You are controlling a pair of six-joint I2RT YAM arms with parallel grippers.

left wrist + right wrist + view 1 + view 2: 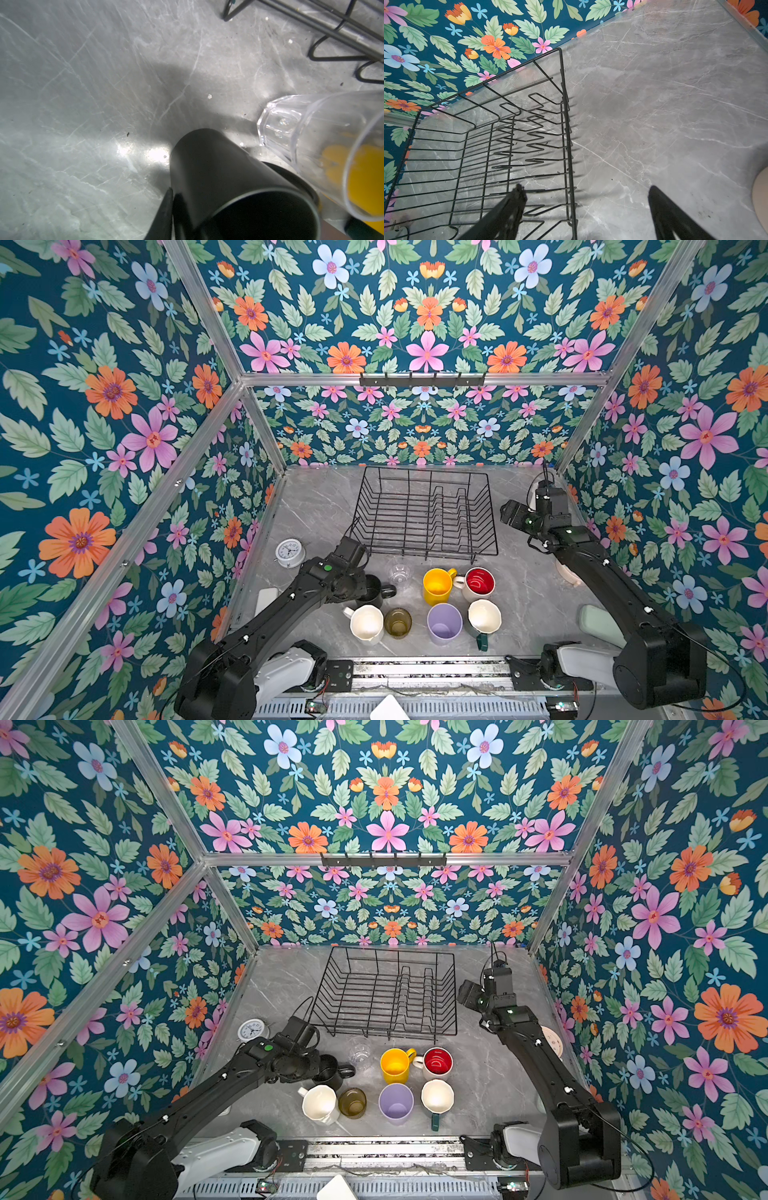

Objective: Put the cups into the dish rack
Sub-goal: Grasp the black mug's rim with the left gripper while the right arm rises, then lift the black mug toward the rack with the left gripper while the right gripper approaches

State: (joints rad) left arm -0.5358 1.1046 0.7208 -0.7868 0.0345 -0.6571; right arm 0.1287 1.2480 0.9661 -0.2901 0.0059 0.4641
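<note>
The black wire dish rack [491,514] stands empty at the back of the marble table. In front of it stand the cups: black mug [380,592], clear glass [399,572], yellow mug [436,585], red-inside mug [480,583], white mug [366,623], olive glass [397,622], lilac tumbler [444,623] and teal-handled mug [484,616]. My left gripper [178,197] is shut on the black mug's [218,170] wall, one finger [168,207] outside, the other hidden inside. My right gripper [586,188] hangs open and empty over the rack's [568,135] right edge.
A white alarm clock [289,551] sits left of the rack. A second clock [552,1042] lies partly under the right arm. A pale green object [598,624] lies at the front right. A black hook rail [422,381] is on the back wall. Floral walls enclose three sides.
</note>
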